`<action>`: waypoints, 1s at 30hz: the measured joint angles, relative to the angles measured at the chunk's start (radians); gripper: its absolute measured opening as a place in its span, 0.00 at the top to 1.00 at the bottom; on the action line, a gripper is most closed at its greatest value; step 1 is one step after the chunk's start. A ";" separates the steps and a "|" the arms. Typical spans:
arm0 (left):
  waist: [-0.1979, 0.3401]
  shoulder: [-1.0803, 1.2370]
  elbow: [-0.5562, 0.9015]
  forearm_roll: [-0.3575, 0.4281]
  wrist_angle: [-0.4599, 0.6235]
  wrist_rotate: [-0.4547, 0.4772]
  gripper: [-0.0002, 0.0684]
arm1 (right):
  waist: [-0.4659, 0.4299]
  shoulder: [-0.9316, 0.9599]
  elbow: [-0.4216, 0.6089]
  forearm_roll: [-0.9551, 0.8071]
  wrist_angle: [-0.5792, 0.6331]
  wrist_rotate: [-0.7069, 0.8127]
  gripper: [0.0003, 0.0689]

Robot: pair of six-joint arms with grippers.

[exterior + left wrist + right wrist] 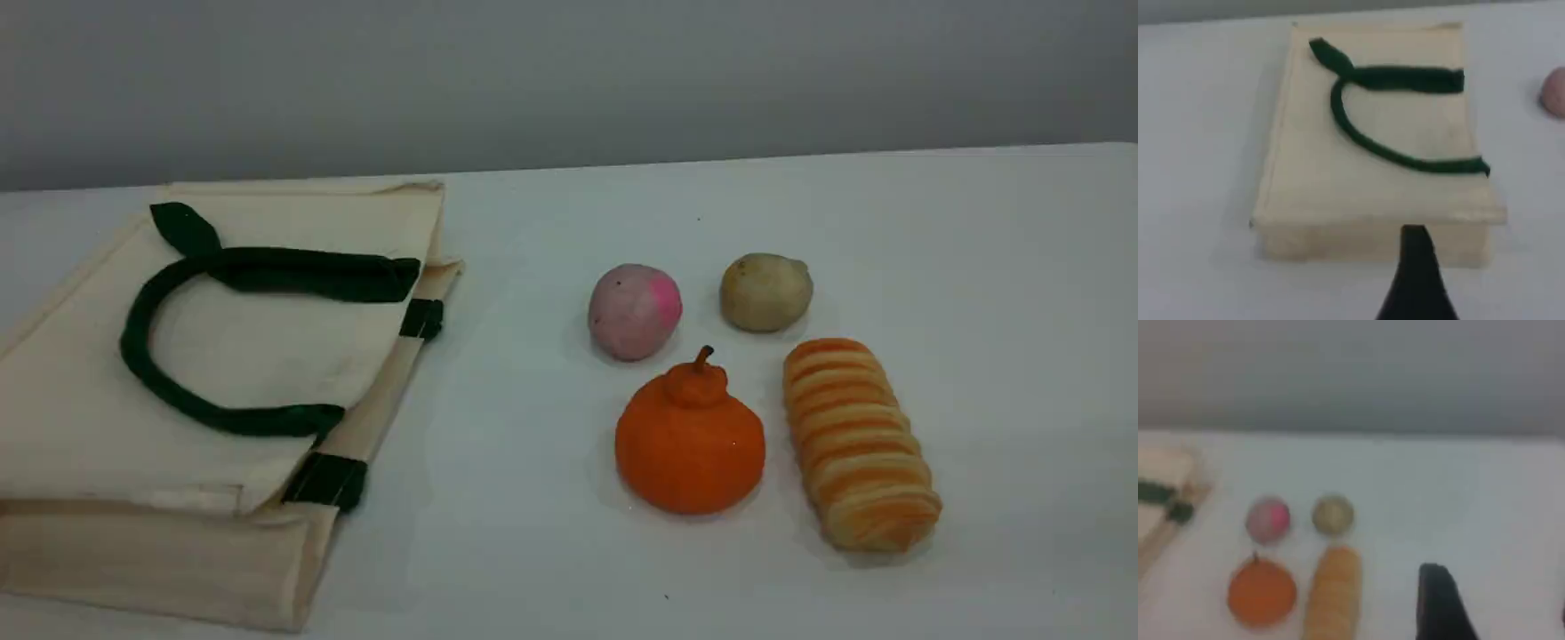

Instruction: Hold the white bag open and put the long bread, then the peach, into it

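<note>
Cream canvas fills the left of your table [533,551]: the white bag [107,418] lies flat and folded, one dark green strap handle [142,356] looped on top of it. To its right, well apart, you have four foods in a loose cluster. The peach [634,311] sits at the back left of that cluster, with a beige potato-like lump [765,292] just beside it on the right. In front of the peach stands a bright orange stemmed fruit [690,440]. The long bread [859,442] lies at the cluster's right edge, its length running front to back, close to the orange fruit.

Your left gripper [1417,280] hangs over the bag's near edge with its jaws together and nothing between them. Of your right gripper [1441,603] you see one dark fingertip above bare table, right of the bread; whether its jaws are apart or together you cannot tell.
</note>
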 joint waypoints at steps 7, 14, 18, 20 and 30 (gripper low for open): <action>-0.005 0.272 -0.124 0.003 -0.136 -0.026 0.36 | 0.082 0.305 -0.197 -0.004 -0.099 -0.001 0.50; -0.005 0.671 -0.328 0.055 -0.143 -0.022 0.36 | 0.097 0.665 -0.380 -0.004 -0.118 -0.006 0.51; -0.004 0.914 -0.436 0.062 -0.166 -0.020 0.36 | 0.096 0.844 -0.419 -0.031 -0.149 -0.006 0.52; -0.004 1.038 -0.495 0.077 -0.192 -0.019 0.36 | 0.096 0.917 -0.421 -0.044 -0.175 -0.006 0.52; -0.004 1.501 -0.674 0.076 -0.262 -0.019 0.36 | 0.093 1.202 -0.446 -0.049 -0.343 -0.005 0.52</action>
